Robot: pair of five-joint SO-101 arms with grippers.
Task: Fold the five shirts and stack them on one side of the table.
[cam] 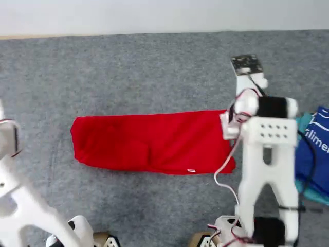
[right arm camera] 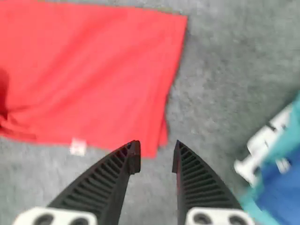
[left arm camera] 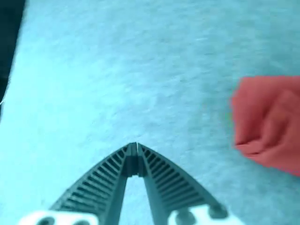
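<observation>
A red shirt (cam: 151,141) lies folded into a long strip across the middle of the grey table. In the right wrist view my right gripper (right arm camera: 155,157) hangs open just above the near corner of the red shirt (right arm camera: 89,75), nothing between its fingers. In the high view that arm (cam: 264,134) stands over the shirt's right end. My left gripper (left arm camera: 133,152) is shut and empty over bare mat, with the left end of the red shirt (left arm camera: 269,122) off to one side. The left arm (cam: 15,195) sits at the table's left edge.
A blue shirt on top of a teal one (cam: 314,154) lies stacked at the table's right edge, close to the right arm; the stack (right arm camera: 276,168) also appears beside the right gripper. Grey mat (cam: 128,67) stretches behind the red shirt.
</observation>
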